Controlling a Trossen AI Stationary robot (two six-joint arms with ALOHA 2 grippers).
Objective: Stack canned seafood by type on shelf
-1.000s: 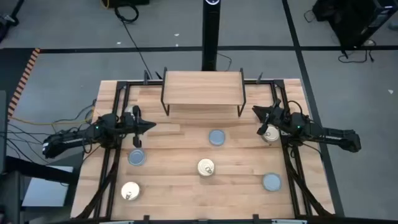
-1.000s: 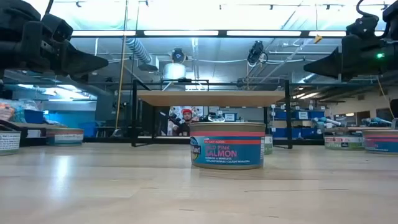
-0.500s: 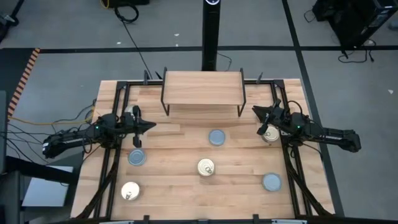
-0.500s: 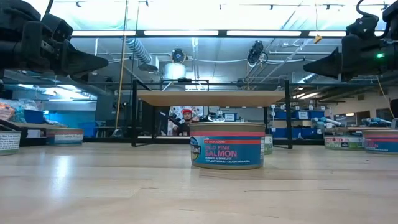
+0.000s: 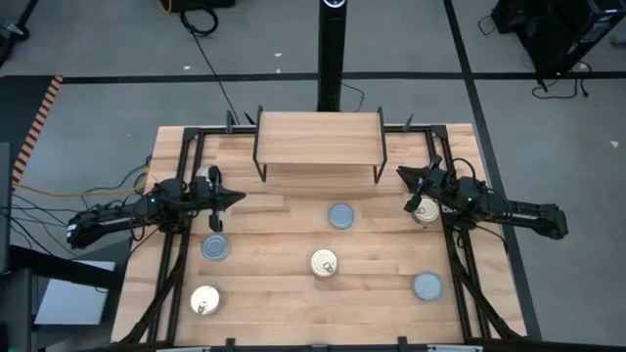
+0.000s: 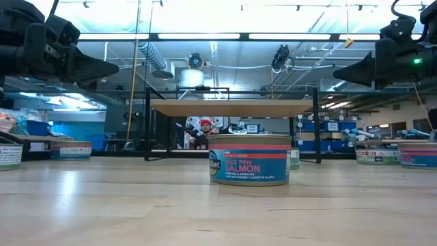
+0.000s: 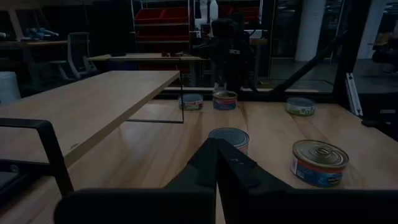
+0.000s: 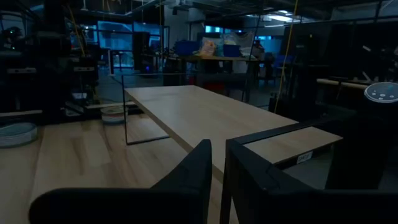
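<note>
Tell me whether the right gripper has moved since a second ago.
No. In the high view the right gripper sits at the same spot beside the shelf's right legs, above the gold-lidded tin, as before.

Flat round tins [image 5: 325, 262] lie scattered on the tabletop before the bare wooden shelf [image 5: 318, 139]

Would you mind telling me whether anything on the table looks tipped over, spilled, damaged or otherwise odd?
Nothing stands out. The tins in view, such as the salmon tin, sit flat and upright on the table, apart from one another, and the shelf stands level with nothing on it.
</note>
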